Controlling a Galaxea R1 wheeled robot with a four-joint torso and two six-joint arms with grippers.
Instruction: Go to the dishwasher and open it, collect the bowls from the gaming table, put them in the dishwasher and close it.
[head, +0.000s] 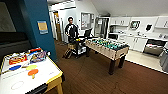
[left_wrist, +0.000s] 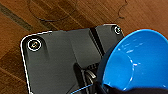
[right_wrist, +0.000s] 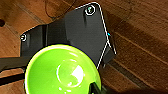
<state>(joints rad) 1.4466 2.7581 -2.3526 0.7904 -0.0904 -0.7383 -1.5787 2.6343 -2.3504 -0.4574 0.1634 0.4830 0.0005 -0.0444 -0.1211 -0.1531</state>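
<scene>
Blue plastic bowl (left_wrist: 140, 62) sits at the left gripper (left_wrist: 105, 87) and a light green bowl (right_wrist: 62, 70) at the right gripper (right_wrist: 96, 88), both mouth-up over wood floor, evidently carried for loading; whether either gripper is clamped cannot be told. The dishwasher (head: 153, 47) stands open at right of the head frame; the gaming table (head: 47, 71) sits lower left.
</scene>
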